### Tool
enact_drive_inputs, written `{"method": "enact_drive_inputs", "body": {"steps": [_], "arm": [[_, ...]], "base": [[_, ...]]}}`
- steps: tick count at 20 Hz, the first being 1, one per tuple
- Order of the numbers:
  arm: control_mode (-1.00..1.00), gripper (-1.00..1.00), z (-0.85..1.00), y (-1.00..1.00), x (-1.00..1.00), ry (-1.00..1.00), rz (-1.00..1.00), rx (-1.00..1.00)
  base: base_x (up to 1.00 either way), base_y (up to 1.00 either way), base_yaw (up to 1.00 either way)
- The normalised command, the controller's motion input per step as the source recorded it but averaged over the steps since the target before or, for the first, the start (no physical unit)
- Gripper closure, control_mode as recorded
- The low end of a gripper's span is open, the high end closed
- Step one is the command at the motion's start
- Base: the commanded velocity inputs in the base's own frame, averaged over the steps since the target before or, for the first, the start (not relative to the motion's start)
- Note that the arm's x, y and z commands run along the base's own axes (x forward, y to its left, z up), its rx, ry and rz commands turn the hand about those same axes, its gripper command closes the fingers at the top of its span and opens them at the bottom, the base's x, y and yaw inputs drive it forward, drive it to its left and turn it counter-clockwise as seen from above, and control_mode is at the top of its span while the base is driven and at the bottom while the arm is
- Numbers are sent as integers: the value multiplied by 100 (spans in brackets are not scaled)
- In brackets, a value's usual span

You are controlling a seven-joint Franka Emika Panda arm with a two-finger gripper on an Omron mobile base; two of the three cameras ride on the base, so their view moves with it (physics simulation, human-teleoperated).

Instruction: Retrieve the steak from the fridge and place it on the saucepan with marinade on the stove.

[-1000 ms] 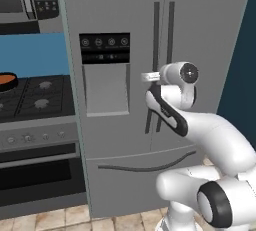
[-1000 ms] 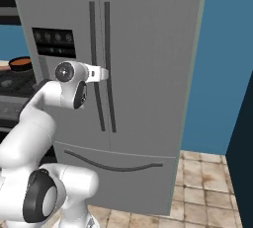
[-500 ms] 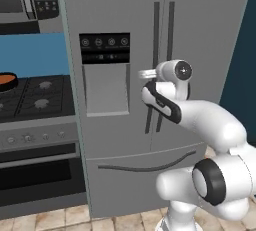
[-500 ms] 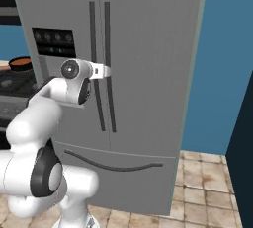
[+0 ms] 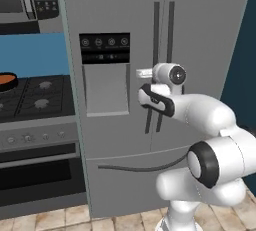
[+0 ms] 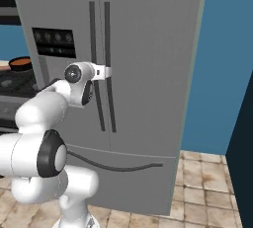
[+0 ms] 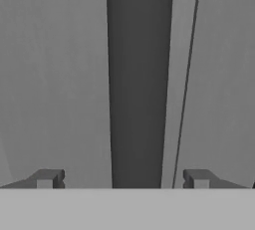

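A dark handle (image 7: pixel 138 82) runs straight from top to bottom over the grey fridge (image 7: pixel 55 74) door. Just right of it, a thin dark seam (image 7: pixel 187 82) slants down the door. The two fingers (image 7: pixel 47 178) stand wide apart at the bottom, one on each side of the handle, not touching it.

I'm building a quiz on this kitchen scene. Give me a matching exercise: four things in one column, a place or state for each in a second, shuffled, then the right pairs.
Things
1. fridge
2. saucepan
3. gripper
4. dark handle

States
A. open
B. doors closed
C. between the fingertips
D. on the stove

Pairs: 1-B, 2-D, 3-A, 4-C
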Motion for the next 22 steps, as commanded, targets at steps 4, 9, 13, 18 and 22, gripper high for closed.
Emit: {"method": "enact_drive_inputs", "body": {"steps": [4, 9, 13, 18, 22], "arm": [[-100, -100, -15, 0, 47, -5, 0, 0], [-100, -100, -12, 0, 49, -3, 0, 0], [-100, -100, -7, 0, 42, -1, 0, 0], [-100, -100, -8, 0, 41, -1, 0, 0], [-100, -100, -5, 0, 46, 0, 0, 0]], "base": [[0, 0, 0], [0, 0, 0], [0, 0, 0], [0, 0, 0], [0, 0, 0]]}}
